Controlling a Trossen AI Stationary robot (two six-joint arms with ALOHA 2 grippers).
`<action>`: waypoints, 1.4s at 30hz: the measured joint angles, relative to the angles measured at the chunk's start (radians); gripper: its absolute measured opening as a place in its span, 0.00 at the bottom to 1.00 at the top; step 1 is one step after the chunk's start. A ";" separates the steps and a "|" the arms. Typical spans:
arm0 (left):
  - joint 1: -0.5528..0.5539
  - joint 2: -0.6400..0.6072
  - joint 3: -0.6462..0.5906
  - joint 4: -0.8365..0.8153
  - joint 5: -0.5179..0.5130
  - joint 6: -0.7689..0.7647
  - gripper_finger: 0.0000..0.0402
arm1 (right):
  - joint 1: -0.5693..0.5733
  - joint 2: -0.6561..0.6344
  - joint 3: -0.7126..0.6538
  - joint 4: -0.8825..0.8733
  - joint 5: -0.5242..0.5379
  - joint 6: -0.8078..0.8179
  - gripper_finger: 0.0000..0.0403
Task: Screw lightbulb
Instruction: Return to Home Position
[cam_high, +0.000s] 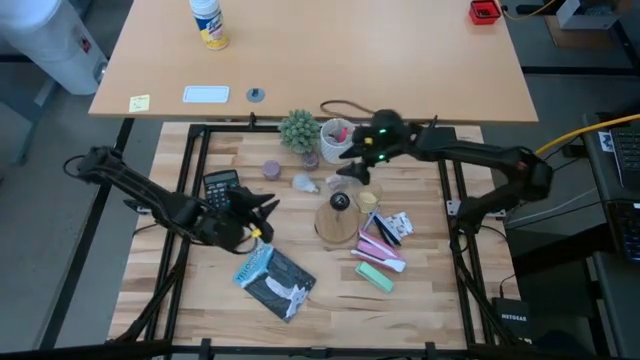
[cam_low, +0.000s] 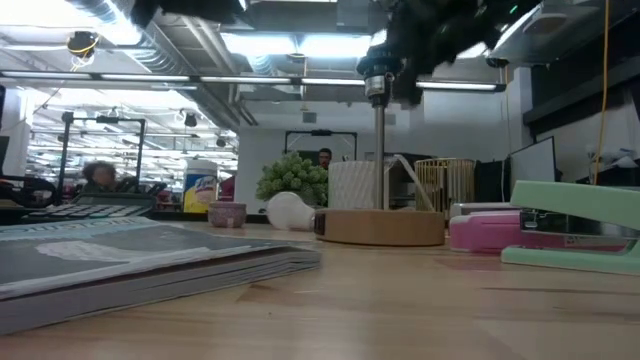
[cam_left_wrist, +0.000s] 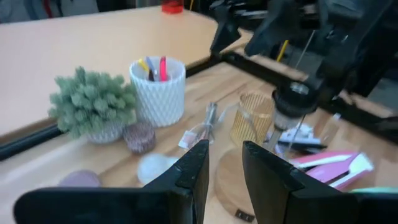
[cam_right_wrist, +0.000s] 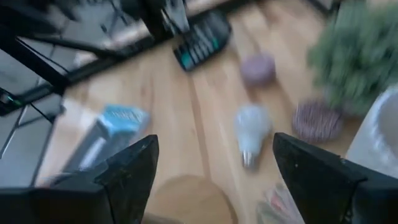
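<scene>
**Item: bench, lightbulb job, arms withdrawing to rest.**

**Right gripper** (cam_right_wrist: 214, 146): released, fingers spread wide, nothing between them. It hangs over the back middle of the table (cam_high: 430, 300), close above the lamp stand (cam_high: 338, 215).

**Left gripper** (cam_left_wrist: 225, 149): fingers parted, empty, high over the front left, near the calculator (cam_high: 220, 185).

**Lightbulb** (cam_high: 305, 183): lies on its side on the wood, just beside the lamp stand and well clear of both grippers. The socket stands empty.

**Handling note (judgement):**
- The right arm should rise before it pulls back, since the socket stands tall on a thin stem and a sideways sweep could tip it.
- The retreat should run towards the arm's own side, away from the pen cup (cam_left_wrist: 157, 90) and the wire cup (cam_left_wrist: 254, 118).
- The bulb is round and free to roll, so nothing should brush it.
- The left arm has an open path backwards.

**Materials and shapes:**
- Lightbulb: pear-shaped, milky, smooth, with a ribbed grey metal base.
- Lamp stand: round pale wooden foot, slim metal stem, dark socket.
- Pen cup: white, knobbly surface.
- Wire cup: golden, open mesh.
- Plant (cam_left_wrist: 93, 102): spiky green tufts in a small pot.
- Magazine (cam_high: 275, 280): flat, glossy, bending at the edges.
- Staplers: one pink (cam_low: 490, 232), one mint green (cam_low: 580, 225), both hard plastic.
- Table: planked, pale and smooth.
</scene>
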 joint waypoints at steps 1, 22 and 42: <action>0.000 -0.025 0.000 0.000 0.000 0.023 0.22 | 0.001 -0.038 0.000 0.003 0.002 -0.002 0.80; 0.023 -0.271 0.000 -0.007 -0.157 0.432 0.22 | 0.002 -0.358 0.000 -0.005 -0.081 0.035 0.80; 0.215 -0.811 -0.178 -0.220 0.127 0.636 0.22 | -0.018 -0.874 -0.215 -0.229 -0.125 -0.393 0.80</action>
